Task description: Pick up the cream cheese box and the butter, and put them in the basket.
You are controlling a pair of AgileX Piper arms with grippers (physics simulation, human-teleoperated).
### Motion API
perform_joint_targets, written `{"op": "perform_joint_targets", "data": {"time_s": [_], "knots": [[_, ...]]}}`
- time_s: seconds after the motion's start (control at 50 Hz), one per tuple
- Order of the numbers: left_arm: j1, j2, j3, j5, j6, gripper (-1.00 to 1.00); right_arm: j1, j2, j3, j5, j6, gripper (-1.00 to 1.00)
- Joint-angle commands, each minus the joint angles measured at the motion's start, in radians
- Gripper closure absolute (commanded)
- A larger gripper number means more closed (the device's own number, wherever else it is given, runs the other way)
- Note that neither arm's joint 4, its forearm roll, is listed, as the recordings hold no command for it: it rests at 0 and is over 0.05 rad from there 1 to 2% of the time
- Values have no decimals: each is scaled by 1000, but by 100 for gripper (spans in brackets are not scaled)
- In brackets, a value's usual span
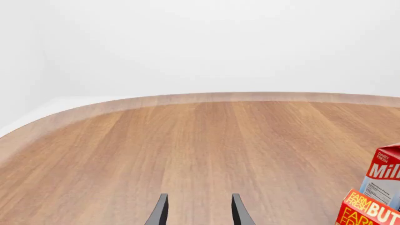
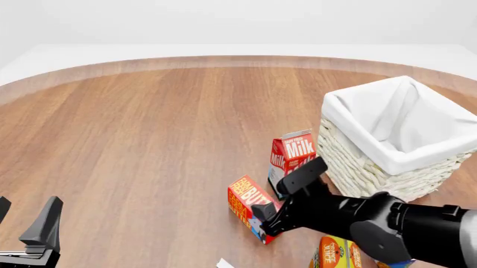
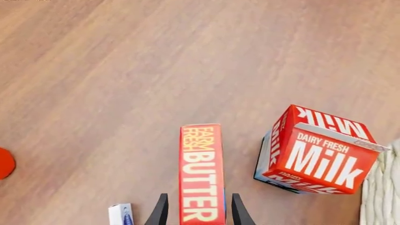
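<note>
Butter (image 3: pixel 201 173): oblong red-orange carton, long axis running straight out from the right gripper (image 3: pixel 196 211), whose fingers straddle its near end; actual grip unclear. It lies just beside the milk carton (image 2: pixel 292 156), near the woven wicker basket (image 2: pixel 372 167). Left gripper (image 1: pixel 198 211): fingers spread, empty.

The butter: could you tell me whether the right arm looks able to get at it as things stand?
Probably yes: the right pincer is open with its fingers either side of the butter, and the milk carton stands apart, beside it.
</note>
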Motion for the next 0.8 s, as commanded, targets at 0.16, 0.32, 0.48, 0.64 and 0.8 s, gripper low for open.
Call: {"op": "perform_joint_targets", "data": {"time_s": [0.16,0.32,0.48,0.64,0.8], "knots": [[0,0,0,0,0,-100,-7,3,11,-8,-3,-100],[0,0,0,0,0,-100,-4,21,9,-20,4,-100],[0,0,0,0,0,-100,2,54,4,-37,10,-100],[0,0,0,0,0,-100,5,90,10,-62,21,-100],[0,0,0,0,0,-100,5,122,9,-77,27,-100]]}}
